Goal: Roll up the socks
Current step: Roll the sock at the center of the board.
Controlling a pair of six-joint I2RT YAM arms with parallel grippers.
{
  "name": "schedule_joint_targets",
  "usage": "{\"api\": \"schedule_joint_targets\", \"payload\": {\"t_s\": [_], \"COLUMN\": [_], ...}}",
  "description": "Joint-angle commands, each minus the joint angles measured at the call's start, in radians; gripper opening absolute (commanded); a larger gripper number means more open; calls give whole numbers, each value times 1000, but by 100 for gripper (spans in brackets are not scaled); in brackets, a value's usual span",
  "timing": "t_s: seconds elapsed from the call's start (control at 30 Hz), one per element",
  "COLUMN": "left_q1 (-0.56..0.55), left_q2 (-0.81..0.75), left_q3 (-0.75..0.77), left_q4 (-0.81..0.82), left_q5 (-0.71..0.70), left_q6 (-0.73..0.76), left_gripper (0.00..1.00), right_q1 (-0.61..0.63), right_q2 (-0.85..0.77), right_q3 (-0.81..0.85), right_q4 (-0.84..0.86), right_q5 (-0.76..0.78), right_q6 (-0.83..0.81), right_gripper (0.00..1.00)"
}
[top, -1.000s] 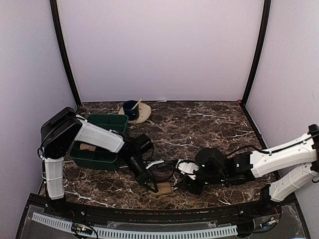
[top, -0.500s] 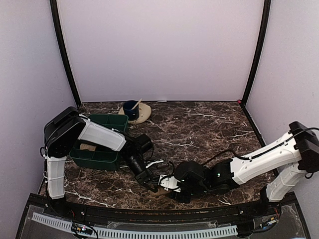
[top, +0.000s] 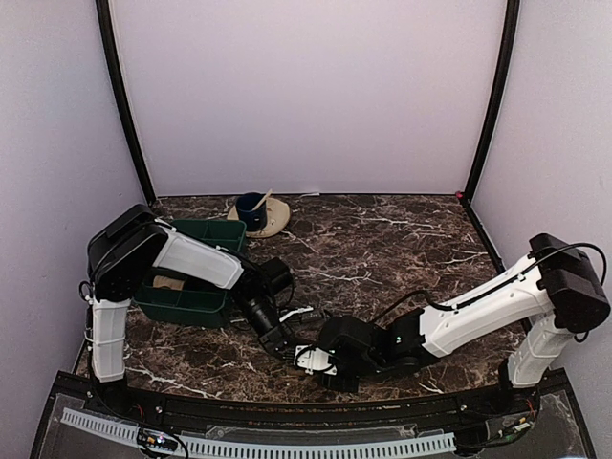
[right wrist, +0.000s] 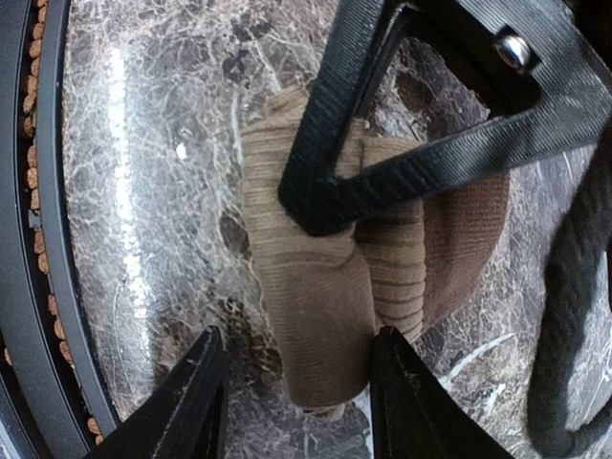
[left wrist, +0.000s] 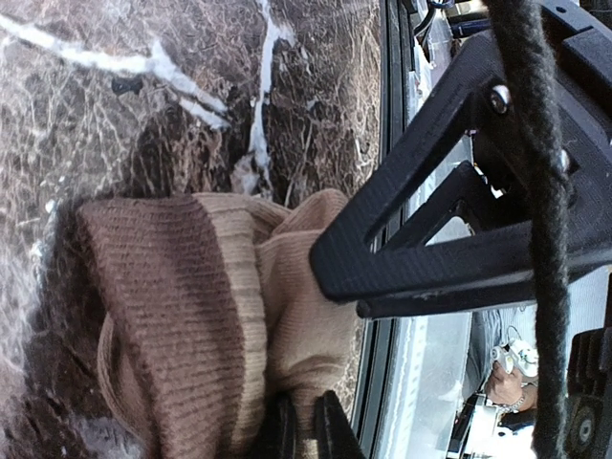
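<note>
Dark marble tabletop (top: 382, 239) spans the whole cell floor. R arm (top: 478, 311) stretches low across it from the R base toward front centre. L arm (top: 191, 258) folds down from its base to the same spot, so both wrists meet nr the front edge. Green bin (top: 182, 308) sits at the L side behind the L arm w/ a tan item (top: 169, 283) inside; can't tell what it is. Beige saucer (top: 277, 218) w/ blue cup (top: 251, 206) is at the back, well apart from the arms' tips. Socks (right wrist: 316, 316) lie on the tabletop nr the front rail (right wrist: 43, 239), bunched into a short, loose tan roll w/ a darker brown band at one end; mostly hidden under the wrists in top view. L end effector (left wrist: 306, 430) is closed down tight, pinching a fold of the tan cloth btwn its tips. R end effector (right wrist: 301, 382) is spread wide, straddling the roll's end: one finger touches the cloth, the other has bare marble btwn it and the roll, so no grip.
</note>
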Motion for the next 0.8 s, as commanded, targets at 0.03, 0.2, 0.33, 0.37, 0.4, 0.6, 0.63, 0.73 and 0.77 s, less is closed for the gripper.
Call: {"api": "schedule_joint_targets", "payload": {"t_s": [0.03,0.2,0.33,0.37,0.4,0.6,0.63,0.73,0.77], "left_q1": [7,7,9,10,10,15,17,26,30], "left_q2": [17,20,20,20,20,18,15,-16,-32], "left_q3": [9,10,12,13,13,19,19,-6,-18], "left_q4": [-47,-46,-47,-46,-46,-46,-40,11,32], "left_q5": [-11,-9,-9,-8,-9,-23,-31,-49,-47], "left_q6": [24,25,24,24,24,6,-1,-40,-55], "left_gripper": [0,0,0,0,0,0,0,8,11], "right_q1": [8,3,-2,-5,-6,-26,-35,-67,-80], "right_q2": [25,48,64,67,69,84,88,91,91], "right_q3": [39,55,57,56,55,58,61,63,63], "right_q4": [-8,-31,-48,-52,-56,-82,-90,-100,-104], "right_q5": [1,-12,-28,-32,-36,-63,-76,-130,-149], "right_q6": [-24,-32,-32,-31,-30,-6,2,32,41], "right_gripper": [42,27,17,16,14,8,7,6,5]}}
